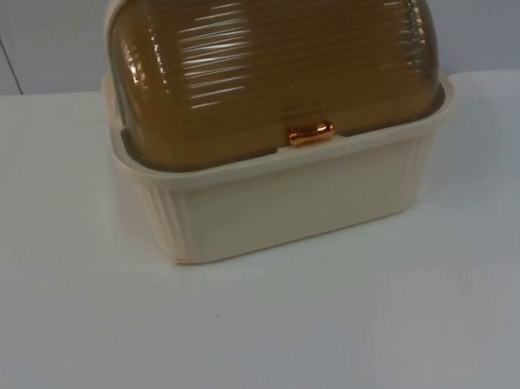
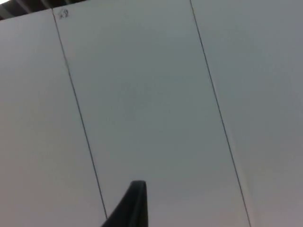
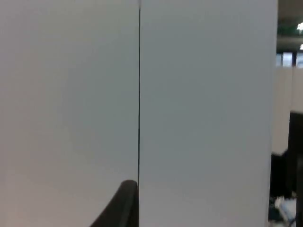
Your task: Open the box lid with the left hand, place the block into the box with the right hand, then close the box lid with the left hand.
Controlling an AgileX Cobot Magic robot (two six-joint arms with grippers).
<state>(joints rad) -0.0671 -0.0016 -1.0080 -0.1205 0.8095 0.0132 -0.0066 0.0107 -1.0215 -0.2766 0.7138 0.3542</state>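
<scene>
on table (image 1: 93,343) box (image 1: 287,202), lid (image 1: 271,63) shut (wrists face wall (image 2: 142,94)).

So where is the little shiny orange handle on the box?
In the top view, the small shiny copper-orange handle sits at the front edge of the ribbed brown see-through lid, just above the rim of the cream plastic box, right of its middle.

A cream ribbed plastic box (image 1: 278,207) is sitting upright on the white table in the upper centre of the top view, angled slightly so its left corner is nearest. Its translucent amber, ridged dome lid (image 1: 271,63) is resting closed on the rim, a shiny copper-coloured handle (image 1: 310,133) showing at the lid's front edge.
</scene>
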